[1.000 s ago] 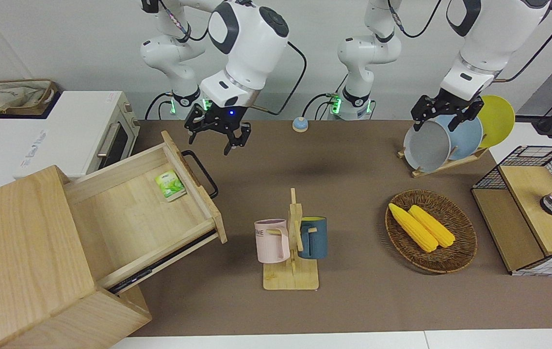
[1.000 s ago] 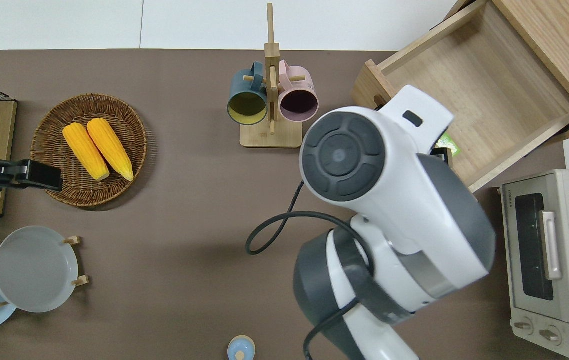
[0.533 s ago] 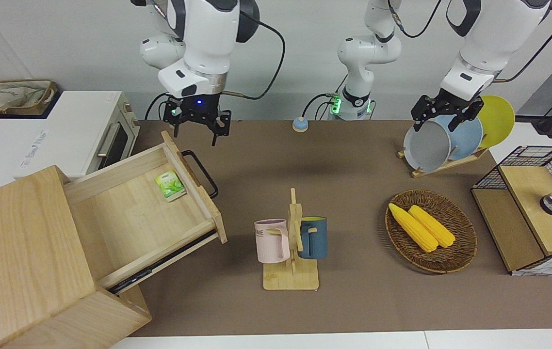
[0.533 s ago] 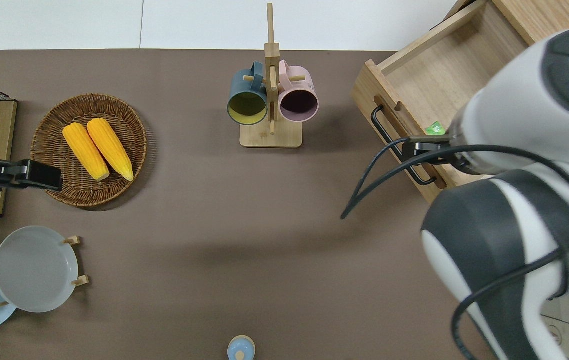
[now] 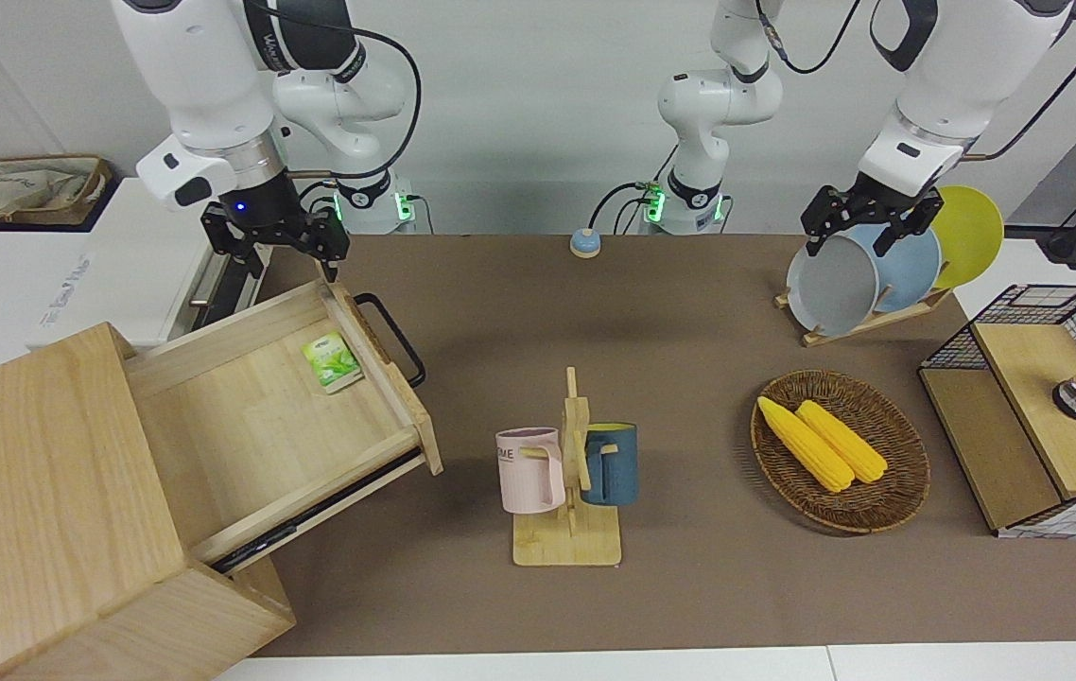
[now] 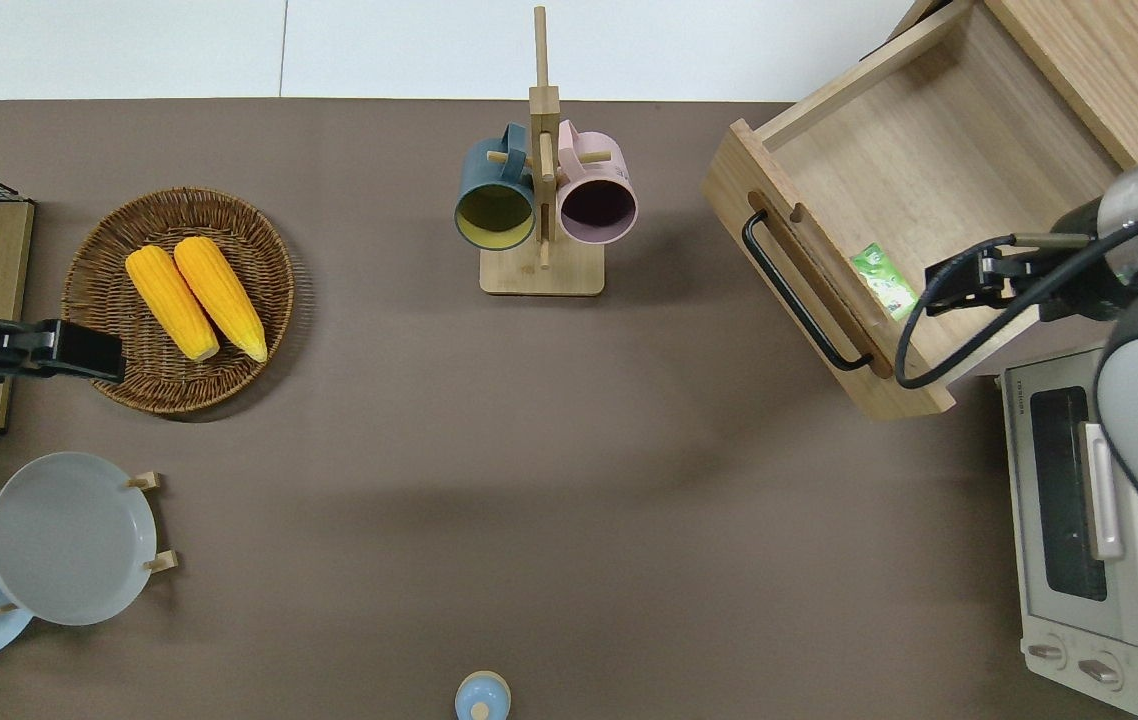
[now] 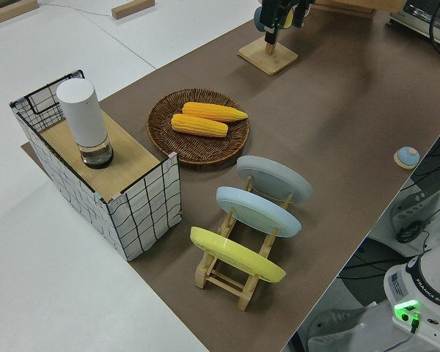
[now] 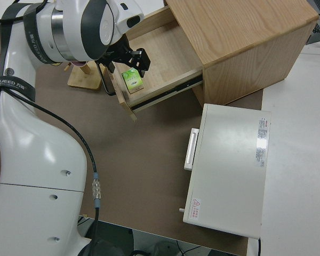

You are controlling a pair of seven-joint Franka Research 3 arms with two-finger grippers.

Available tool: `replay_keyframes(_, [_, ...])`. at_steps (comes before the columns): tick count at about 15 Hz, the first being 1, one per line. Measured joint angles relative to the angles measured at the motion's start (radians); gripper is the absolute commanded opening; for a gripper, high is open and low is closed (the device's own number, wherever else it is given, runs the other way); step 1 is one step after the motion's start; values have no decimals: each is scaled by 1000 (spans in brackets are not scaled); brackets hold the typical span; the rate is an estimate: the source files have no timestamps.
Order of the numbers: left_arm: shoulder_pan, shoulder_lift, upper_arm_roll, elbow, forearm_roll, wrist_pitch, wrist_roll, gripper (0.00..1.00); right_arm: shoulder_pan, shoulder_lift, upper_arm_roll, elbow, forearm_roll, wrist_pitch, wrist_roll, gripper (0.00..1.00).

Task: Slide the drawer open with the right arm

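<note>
The drawer (image 5: 245,416) stands pulled far out of the big light-wood box (image 5: 37,492), its black loop handle (image 5: 391,338) facing the mug rack. A green packet (image 5: 332,362) lies inside, close to the front panel. My right gripper (image 5: 273,241) hangs open and empty in the air, clear of the handle. In the overhead view the right gripper (image 6: 949,285) is over the drawer's (image 6: 929,170) side wall nearest the robots, beside the packet (image 6: 884,282). The right side view shows the same gripper (image 8: 127,61) above the packet (image 8: 131,80). The left arm is parked.
A white toaster oven (image 5: 169,265) stands beside the drawer, nearer to the robots. Mid-table is a mug rack (image 5: 568,473) with two mugs. Toward the left arm's end are a basket of corn (image 5: 841,449), a plate rack (image 5: 864,274) and a mesh box (image 5: 1039,407).
The right arm has swung away from the handle toward the toaster oven, its gripper staying open. The drawer and the left arm have not moved.
</note>
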Motion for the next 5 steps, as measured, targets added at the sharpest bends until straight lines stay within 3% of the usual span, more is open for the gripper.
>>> replay_keyframes(5, [0,0,0,0,0,0,0,993,-16,0,2,0,6,0,-25,983])
